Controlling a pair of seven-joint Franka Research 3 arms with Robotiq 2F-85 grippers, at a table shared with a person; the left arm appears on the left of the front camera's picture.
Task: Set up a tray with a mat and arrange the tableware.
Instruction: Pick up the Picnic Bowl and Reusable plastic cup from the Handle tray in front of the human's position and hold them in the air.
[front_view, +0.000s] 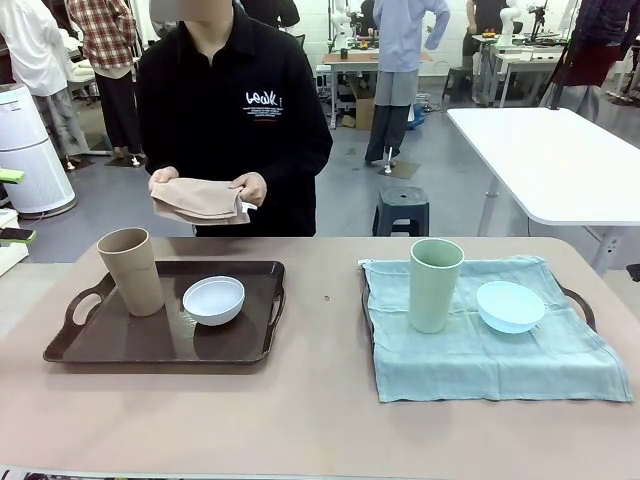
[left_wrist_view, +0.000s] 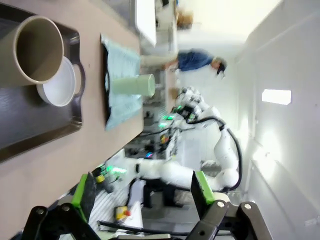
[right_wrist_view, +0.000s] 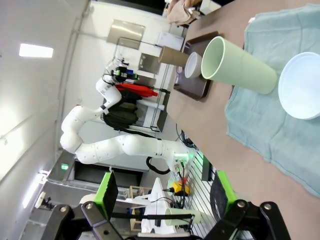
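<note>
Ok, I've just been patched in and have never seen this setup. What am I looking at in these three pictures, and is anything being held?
The front picture looks across a table at a person standing opposite. The other two pictures come from cameras on the wrists of two robot arms. The black fingers with green pads at the bottom of each are the left gripper and the right gripper. Both are open and hold nothing.

On the robot's left, a dark tray carries a tan cup and a white bowl, with no mat under them. On its right, a pale green cup and a light blue bowl stand on a blue-green cloth spread over a second tray. The person holds a folded tan cloth in both hands.
</note>
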